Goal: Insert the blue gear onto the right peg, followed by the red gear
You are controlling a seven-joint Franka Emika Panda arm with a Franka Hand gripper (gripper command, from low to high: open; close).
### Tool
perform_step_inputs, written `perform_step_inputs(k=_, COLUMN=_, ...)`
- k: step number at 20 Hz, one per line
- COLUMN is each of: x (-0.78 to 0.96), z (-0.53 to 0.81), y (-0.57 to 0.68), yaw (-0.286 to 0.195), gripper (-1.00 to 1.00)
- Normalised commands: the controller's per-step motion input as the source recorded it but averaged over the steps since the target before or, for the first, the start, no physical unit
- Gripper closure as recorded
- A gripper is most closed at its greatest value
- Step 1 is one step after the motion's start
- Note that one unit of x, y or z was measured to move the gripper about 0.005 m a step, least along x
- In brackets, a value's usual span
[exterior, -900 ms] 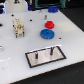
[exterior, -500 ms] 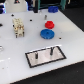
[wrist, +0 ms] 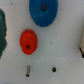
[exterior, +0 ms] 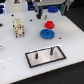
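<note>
Where the exterior view meets its upper edge, the gripper (exterior: 51, 9) hangs high above the white table (exterior: 15, 50), only its lower body and green fingers showing; jaws wide open. Red gear (exterior: 49, 24) lies flat below it, blue gear (exterior: 47, 33) just nearer the camera, the two apart. Grey plate (exterior: 46, 56) sits nearer still, its two pins upright; right peg (exterior: 50, 50) bare.

Wrist view: camera looks straight down. Blue gear (wrist: 44, 11) partly cut by the frame edge, red gear (wrist: 28, 41) close beside it, not touching. A green finger visible at the left edge.
</note>
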Motion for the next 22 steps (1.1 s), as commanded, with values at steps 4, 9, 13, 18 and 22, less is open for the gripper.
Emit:
perform_step_inputs(k=4, x=-0.17, z=-0.53, y=0.14, yaw=0.000, gripper=-1.00)
perform_step_inputs(k=9, x=-0.19, z=-0.51, y=0.03, yaw=0.000, gripper=-1.00)
perform_step_inputs(k=13, x=-0.19, z=-0.48, y=-0.01, yaw=0.000, gripper=-1.00)
perform_step_inputs(k=18, x=-0.20, z=-0.41, y=-0.01, yaw=0.000, gripper=-1.00)
perform_step_inputs(k=22, x=-0.26, z=-0.32, y=-0.02, yaw=0.000, gripper=-1.00)
